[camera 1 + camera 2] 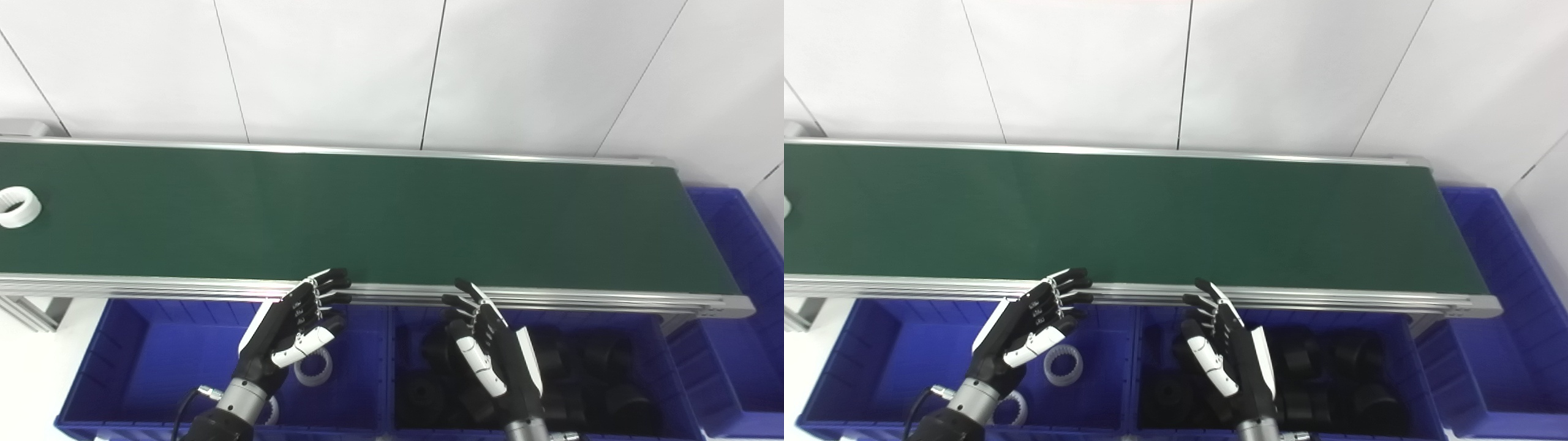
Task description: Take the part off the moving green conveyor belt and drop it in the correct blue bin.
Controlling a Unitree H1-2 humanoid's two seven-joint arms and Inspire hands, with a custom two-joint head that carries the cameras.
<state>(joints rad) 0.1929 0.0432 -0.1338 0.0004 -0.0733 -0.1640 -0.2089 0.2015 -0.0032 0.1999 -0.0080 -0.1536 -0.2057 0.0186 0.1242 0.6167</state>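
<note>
Three blue bins (122, 343), three white rings (18, 207) (one on the belt (367, 214)), two robot hands (288, 334).

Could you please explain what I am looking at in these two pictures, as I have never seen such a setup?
Both pictures come from two cameras side by side on a humanoid robot's head, looking down at its work. The long dark green conveyor belt runs across the view. One white plastic toothed ring lies on it at the far left. Below the belt stand blue plastic bins: the left blue bin holds white rings, the middle blue bin holds black round parts. The left robot hand and the right robot hand hover over the bins, fingers apart, holding nothing.
</note>
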